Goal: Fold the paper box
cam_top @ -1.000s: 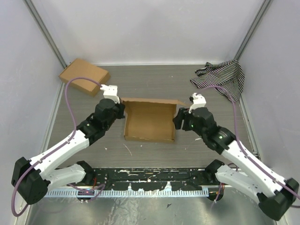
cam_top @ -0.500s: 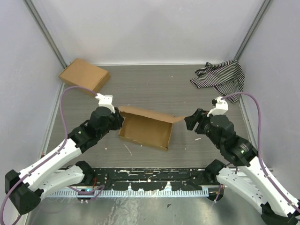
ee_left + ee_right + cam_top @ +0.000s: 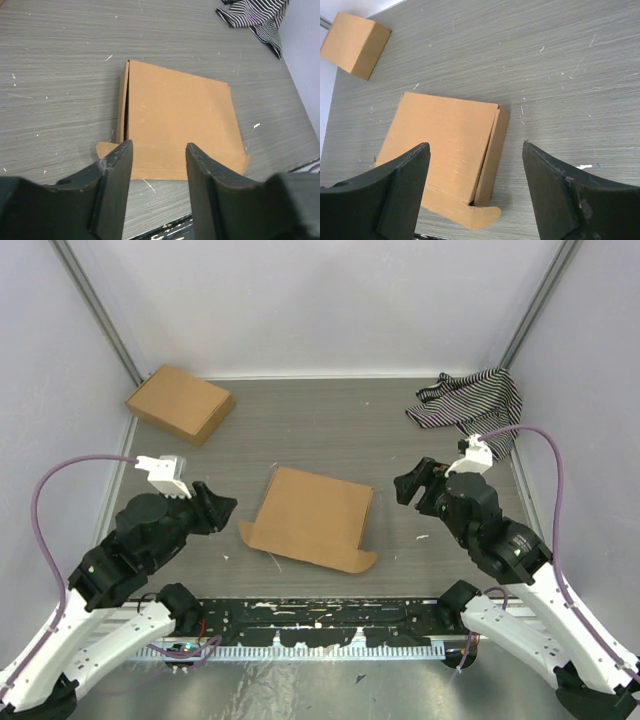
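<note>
Both my tools have drawn back from the paper box [image 3: 310, 515], now shut flat on the worktop [image 3: 300, 430] between them. My left tool [image 3: 222, 508] stands open and empty, dim from above. Loose tabs [image 3: 360, 561] jut at the box's near corners. Only my left wrist view shows a slit along the left edge of the lid [image 3: 177, 117]. My right tool [image 3: 404, 484] gapes wide, empty.
</note>
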Controlling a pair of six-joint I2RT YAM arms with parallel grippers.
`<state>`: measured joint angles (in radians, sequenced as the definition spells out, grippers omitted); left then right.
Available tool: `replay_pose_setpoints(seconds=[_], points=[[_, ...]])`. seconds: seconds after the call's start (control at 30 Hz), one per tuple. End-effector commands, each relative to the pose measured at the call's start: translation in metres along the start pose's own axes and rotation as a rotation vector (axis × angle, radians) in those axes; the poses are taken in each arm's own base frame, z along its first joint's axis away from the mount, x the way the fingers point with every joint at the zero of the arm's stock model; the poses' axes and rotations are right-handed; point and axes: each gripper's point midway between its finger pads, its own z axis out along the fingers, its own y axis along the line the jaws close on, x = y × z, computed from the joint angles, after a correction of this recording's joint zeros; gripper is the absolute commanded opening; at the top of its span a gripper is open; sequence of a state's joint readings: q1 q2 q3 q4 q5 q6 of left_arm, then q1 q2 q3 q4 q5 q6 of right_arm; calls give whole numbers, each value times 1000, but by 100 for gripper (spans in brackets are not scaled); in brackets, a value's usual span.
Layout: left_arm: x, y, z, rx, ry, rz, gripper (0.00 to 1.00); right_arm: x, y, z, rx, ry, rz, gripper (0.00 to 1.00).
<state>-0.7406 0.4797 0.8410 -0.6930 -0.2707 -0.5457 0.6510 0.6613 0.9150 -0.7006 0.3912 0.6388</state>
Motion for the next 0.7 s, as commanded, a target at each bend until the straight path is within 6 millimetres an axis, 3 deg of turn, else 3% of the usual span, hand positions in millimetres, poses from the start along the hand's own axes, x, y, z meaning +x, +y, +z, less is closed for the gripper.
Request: replay_pose_setpoints(seconds=[0.0, 0.13, 0.27, 0.47, 0.67], points=[[1, 8, 20, -105, 60, 56, 56, 1, 18, 11, -14, 55, 14, 81], [24, 11, 65, -195, 179, 116, 61, 59, 29, 44, -60, 246, 15, 83], [51, 13, 104, -239, 304, 168, 62, 107, 20, 66, -51, 349, 31, 86], [76, 36, 135, -306, 368, 155, 63, 151, 14, 82, -55, 455, 50, 87], [92, 52, 150, -281, 377, 89, 63, 169, 15, 94, -85, 489, 44, 86]])
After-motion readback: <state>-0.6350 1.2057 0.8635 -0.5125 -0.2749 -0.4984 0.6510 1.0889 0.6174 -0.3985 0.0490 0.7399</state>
